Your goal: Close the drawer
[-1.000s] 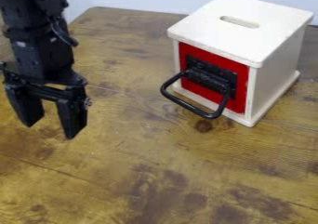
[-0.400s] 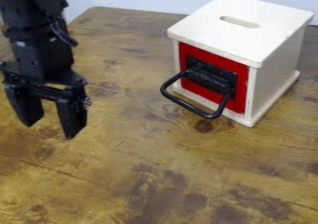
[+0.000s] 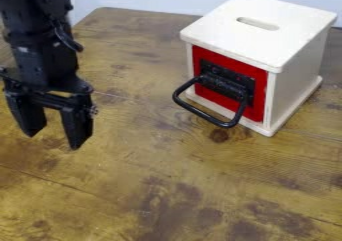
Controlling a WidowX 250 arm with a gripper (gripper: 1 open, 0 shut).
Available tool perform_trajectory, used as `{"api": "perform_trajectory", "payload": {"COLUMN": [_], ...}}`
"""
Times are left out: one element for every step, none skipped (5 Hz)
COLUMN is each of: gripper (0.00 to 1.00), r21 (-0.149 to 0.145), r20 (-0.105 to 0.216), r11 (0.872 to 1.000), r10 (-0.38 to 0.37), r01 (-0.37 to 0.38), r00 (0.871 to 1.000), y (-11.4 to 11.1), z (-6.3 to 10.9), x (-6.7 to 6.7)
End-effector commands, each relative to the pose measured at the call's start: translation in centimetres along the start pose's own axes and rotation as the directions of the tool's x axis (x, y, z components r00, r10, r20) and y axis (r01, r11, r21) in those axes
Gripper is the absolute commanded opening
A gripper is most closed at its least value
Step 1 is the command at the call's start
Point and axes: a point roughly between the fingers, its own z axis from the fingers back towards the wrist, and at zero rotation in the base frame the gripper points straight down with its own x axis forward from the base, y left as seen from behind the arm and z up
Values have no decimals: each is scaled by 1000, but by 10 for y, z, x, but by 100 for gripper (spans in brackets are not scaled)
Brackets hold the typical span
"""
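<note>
Toward the upper right of the table, the drawer (image 3: 250, 65) sits in a pale cream wooden box (image 3: 278, 32). Its square front panel is bright red and faces the lower left of the view, framed by the box's light edges. Whether that panel lies quite flush with the box or slightly out of it, I cannot tell from this angle.

On the panel is a black handle (image 3: 206, 112), a rounded loop that juts forward and hangs over the wood in front of the box. It joins a dark, blocky mount (image 3: 227, 82) fixed to the red face. The box stands upright, turned at an angle, so its front, one pale side and its top all show. A rounded slot (image 3: 258, 23) is cut in the top.

Beneath it spreads the brown wooden table (image 3: 147, 165), its surface marked with darker, blotchy patches and grain lines. Behind the table's far edge is a strip of pale background.

At the left side of the view, well apart from the box and its handle, the black gripper (image 3: 52, 131) points downward above the table. Its two fingers are spread with a clear gap between them, and it has hold of nothing. The dark robot arm (image 3: 38, 35) rises from it to the upper left corner.
</note>
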Motion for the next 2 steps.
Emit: {"api": "perform_trajectory", "payload": {"gripper": [100,100], "r21": [12,14], "r20": [26,27], "r11": [1000,1000], "r10": [20,4], "r01": [-20,-5], "r00": [999,1000], "y": [8,3], "z": [8,12], "x": [2,1]}}
